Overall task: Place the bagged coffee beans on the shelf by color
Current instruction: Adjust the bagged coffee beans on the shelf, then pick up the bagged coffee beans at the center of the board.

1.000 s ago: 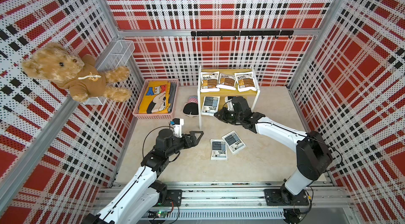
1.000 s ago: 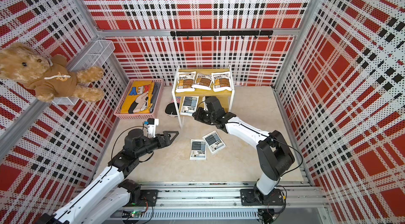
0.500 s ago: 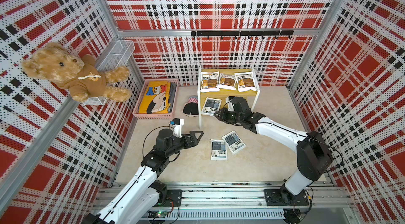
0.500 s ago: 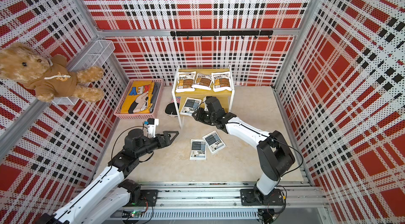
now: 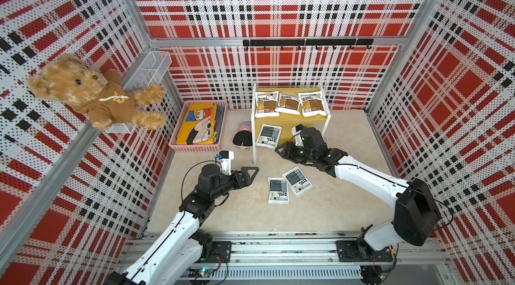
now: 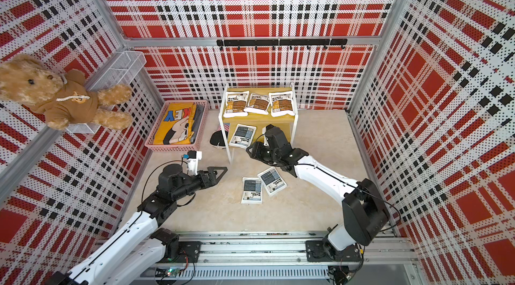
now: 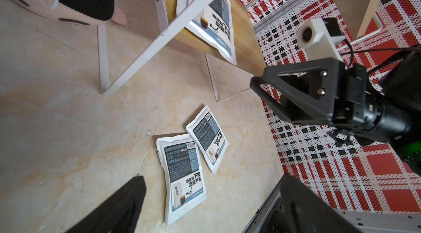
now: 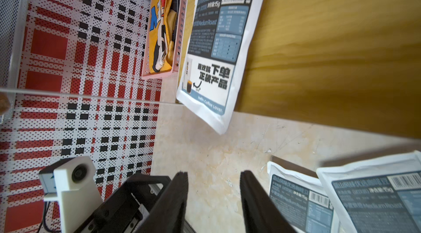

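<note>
The shelf (image 5: pixel 287 122) stands at the back. Its upper board carries three brown-panel bagged coffee beans (image 5: pixel 289 103). One grey-panel bag (image 5: pixel 269 135) (image 8: pixel 216 45) lies on the lower board (image 8: pixel 330 49), its near end hanging over the edge. Two more grey bags (image 5: pixel 277 190) (image 5: pixel 297 180) overlap on the floor, also seen in the left wrist view (image 7: pixel 182 170). My right gripper (image 5: pixel 281 149) (image 8: pixel 214 173) is open and empty just in front of the lower board. My left gripper (image 5: pixel 250 173) (image 7: pixel 213 178) hovers wide open left of the floor bags.
A pink basket (image 5: pixel 178 130) holding a folded yellow cloth sits left of the shelf. A black-and-white soft toy (image 5: pixel 243 139) lies by the shelf's left leg. A teddy bear (image 5: pixel 92 94) and a wire basket (image 5: pixel 150 69) hang on the left wall.
My right gripper's jaws have spread apart in front of the lower board, where the grey bag lies free. The left arm has not moved.
</note>
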